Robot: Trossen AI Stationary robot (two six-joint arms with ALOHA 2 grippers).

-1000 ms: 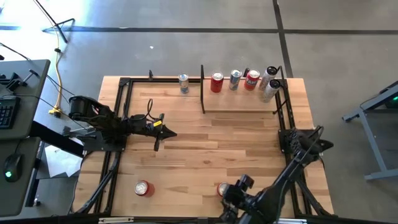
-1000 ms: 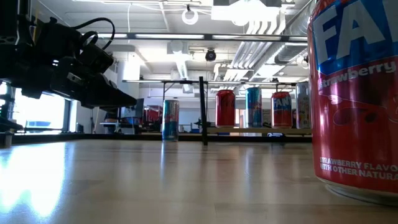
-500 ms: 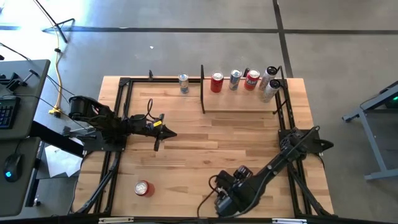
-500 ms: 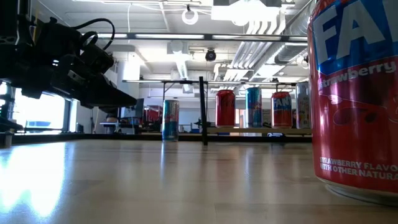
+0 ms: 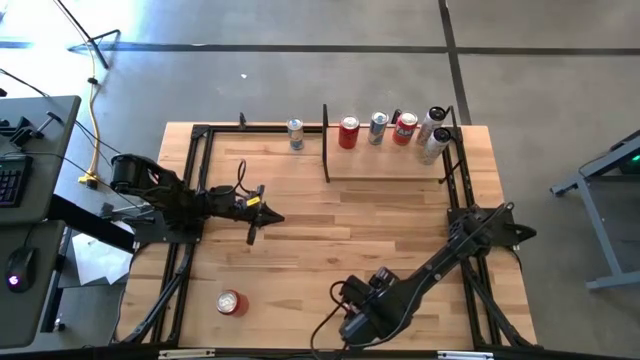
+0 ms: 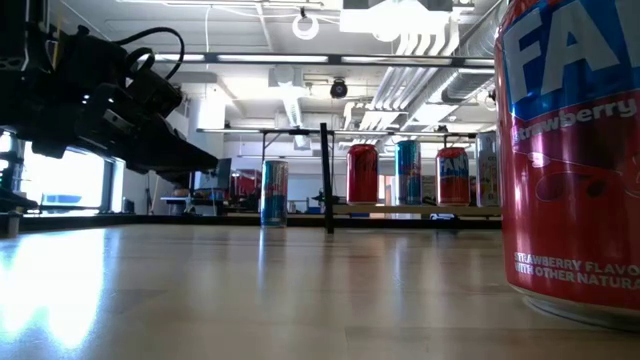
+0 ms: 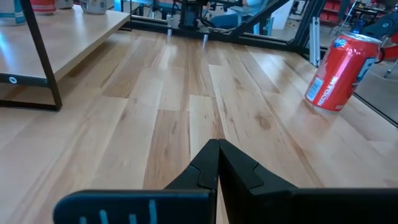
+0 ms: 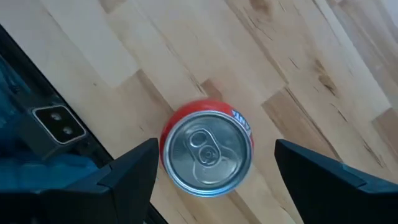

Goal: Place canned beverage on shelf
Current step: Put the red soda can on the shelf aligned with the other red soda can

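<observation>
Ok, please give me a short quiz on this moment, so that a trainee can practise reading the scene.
1. True or false: the left claw is shut and holds nothing.
2. Choose one. The red can between the open fingers of the right claw is: A) lying on its side; B) upright on the tabletop; C) standing on the shelf.
3. Short answer: a lone can stands at the far edge of the table, beside the shelf but not on it. What colours is it?

Key: 1 true. 2 B. 3 blue and silver.
</observation>
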